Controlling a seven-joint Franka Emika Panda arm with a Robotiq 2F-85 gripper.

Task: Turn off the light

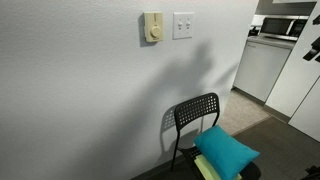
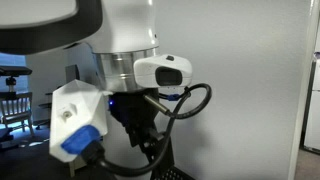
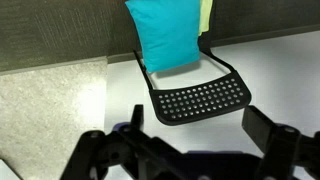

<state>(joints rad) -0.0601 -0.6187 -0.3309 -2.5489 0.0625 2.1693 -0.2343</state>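
Note:
The light switch is a small white wall plate with two rockers, high on the white wall in an exterior view. No lamp shows. A dark part of my arm shows at that view's right edge, far from the switch. In the wrist view my gripper is open and empty, its two dark fingers wide apart. It points down at a black chair. The switch is out of the wrist view.
A cream boxy unit with a round dial hangs just left of the switch. A black perforated chair with a teal cushion stands against the wall below. The robot's body fills an exterior view. A kitchen counter lies beyond.

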